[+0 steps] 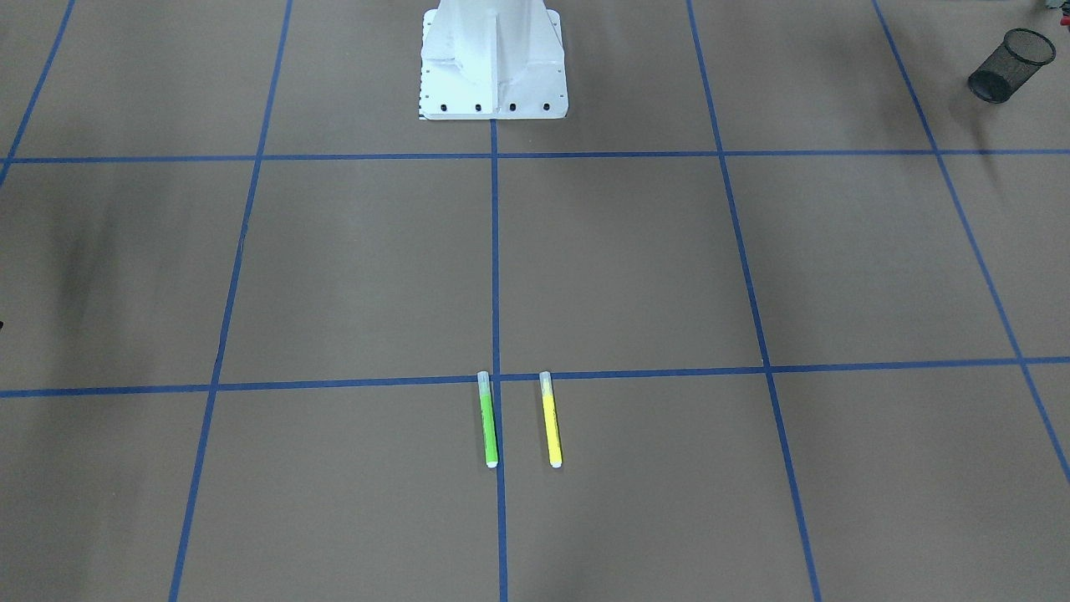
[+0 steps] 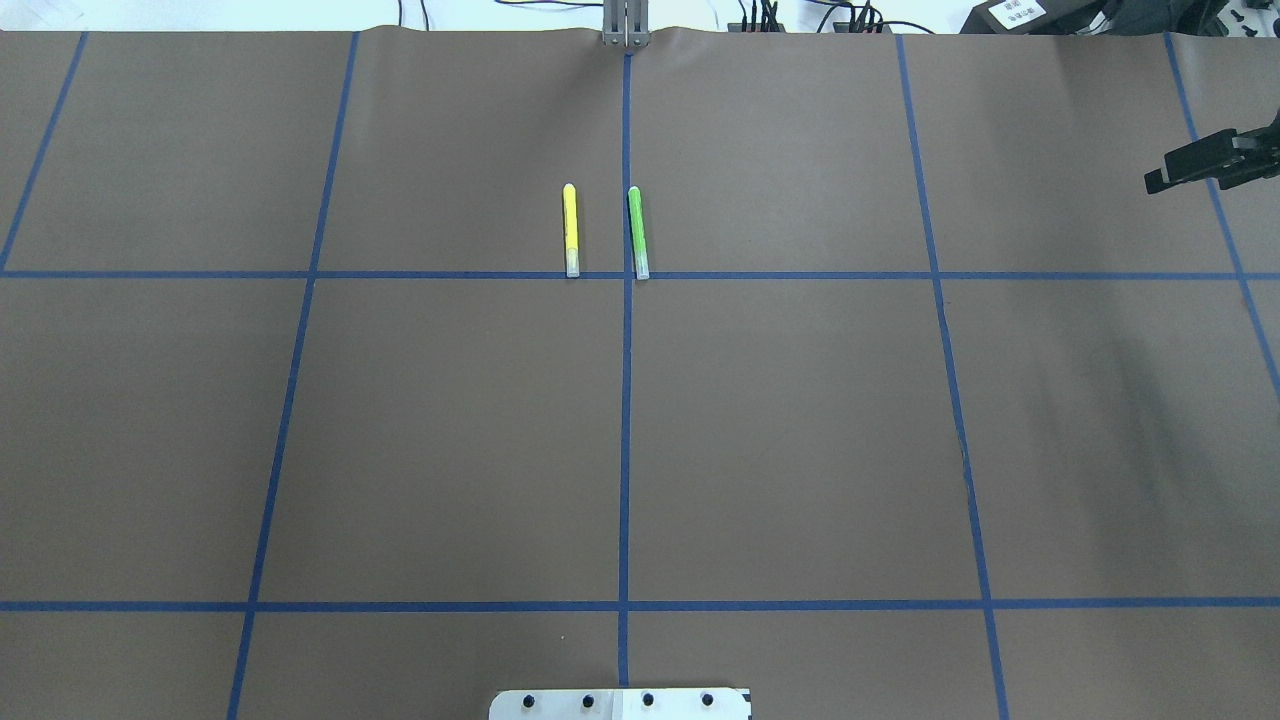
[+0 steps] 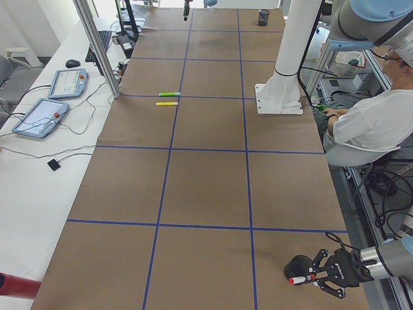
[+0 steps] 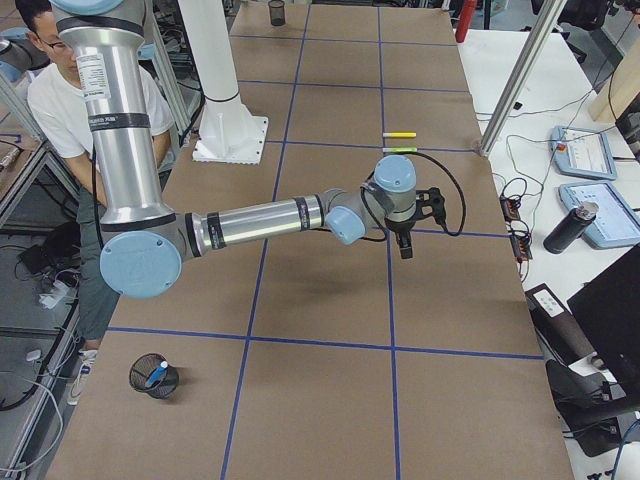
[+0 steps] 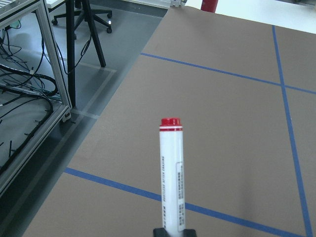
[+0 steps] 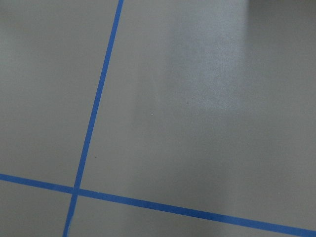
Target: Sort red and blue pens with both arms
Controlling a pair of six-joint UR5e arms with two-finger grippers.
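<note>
While I watch from the table's left end, the nearest thing is my left claw, well above the corner of the table. It is closed tight on the white barrel of the red pen. The pen's long axis runs straight out ahead of the claw, about level, with the red end leading.

Just beside that leading end stands the black mesh cup. From here I cannot tell whether the pen is over the cup's mouth or short of it, and the wrist view shows only bare table under the pen. I judge that gap to be what the next move turns on: the pen has to reach the opening and tip down before I let go.

Further along, near the middle of the table, the green marker and the yellow marker lie side by side and parallel. Neither is mine to sort.

Beyond them my right claw hangs pointing down over bare table. I see nothing in it, and its fingers are fully parted.

Farthest off, at the right end, the blue pen is inside a second mesh cup, so the red one looks like the last to place.
</note>
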